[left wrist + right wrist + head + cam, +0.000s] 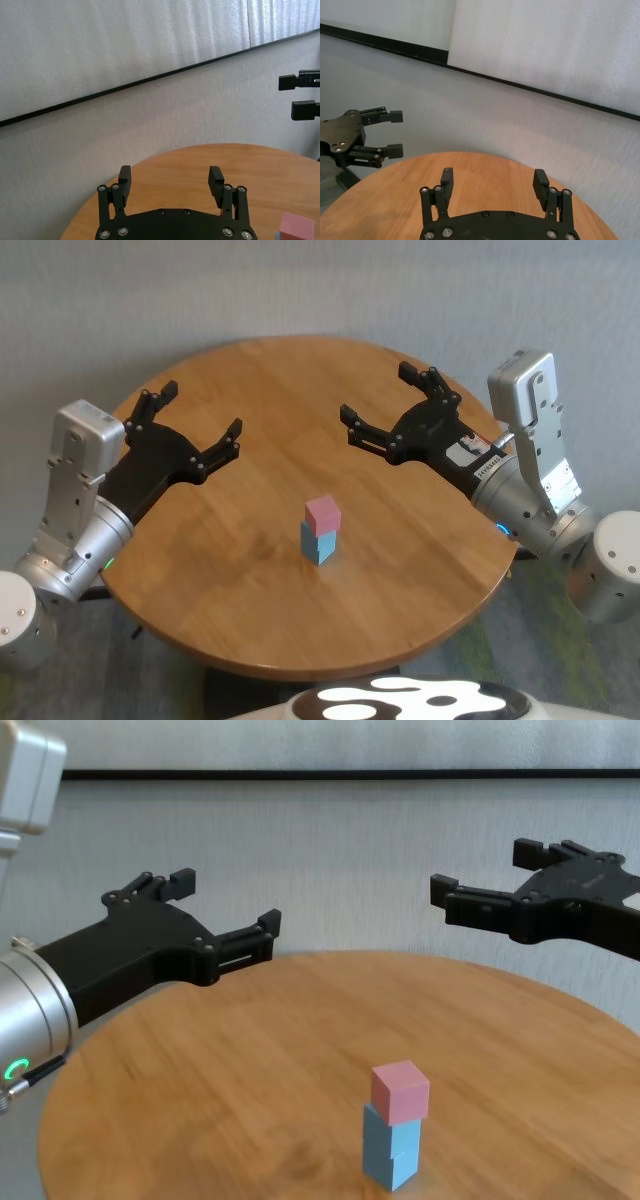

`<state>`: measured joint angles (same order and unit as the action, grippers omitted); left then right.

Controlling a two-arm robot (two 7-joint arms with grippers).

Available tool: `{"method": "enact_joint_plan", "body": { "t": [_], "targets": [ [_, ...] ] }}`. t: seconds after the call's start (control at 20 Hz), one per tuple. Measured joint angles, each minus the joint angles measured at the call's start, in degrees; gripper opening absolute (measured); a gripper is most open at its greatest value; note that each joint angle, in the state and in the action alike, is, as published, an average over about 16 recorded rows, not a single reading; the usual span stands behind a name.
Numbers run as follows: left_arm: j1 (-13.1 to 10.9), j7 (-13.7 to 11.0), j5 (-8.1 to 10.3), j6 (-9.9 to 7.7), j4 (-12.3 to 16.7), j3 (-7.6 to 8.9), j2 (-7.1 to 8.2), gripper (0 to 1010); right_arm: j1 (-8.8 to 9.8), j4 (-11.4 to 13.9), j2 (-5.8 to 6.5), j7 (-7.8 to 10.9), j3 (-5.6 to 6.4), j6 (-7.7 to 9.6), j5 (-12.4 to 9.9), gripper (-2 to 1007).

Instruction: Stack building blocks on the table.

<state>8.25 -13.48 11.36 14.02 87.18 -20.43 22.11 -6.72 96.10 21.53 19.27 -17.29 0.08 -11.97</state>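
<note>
Pink block [323, 513] tops blue block [318, 543] mid-table [250, 630], both pincers raised apart.

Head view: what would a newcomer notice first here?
A small stack stands near the middle of the round table: a pink block on top of blue blocks. Above the table, the left claw and the right claw hang open and empty, one on each side.

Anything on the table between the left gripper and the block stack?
Nothing: in the head view, only bare table lies between the open left gripper and the stack.
</note>
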Motion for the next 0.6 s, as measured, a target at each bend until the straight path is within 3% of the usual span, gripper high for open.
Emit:
{"method": "enact_joint_plan", "body": {
  "t": [0.6],
  "targets": [
    [0.34, -0.52, 0.42, -0.07, -0.33, -0.32, 0.0, 1001, -0.03, -0.05, -0.01, -0.09, 0.01, 0.16, -0.1, 1005]
  ]
}}
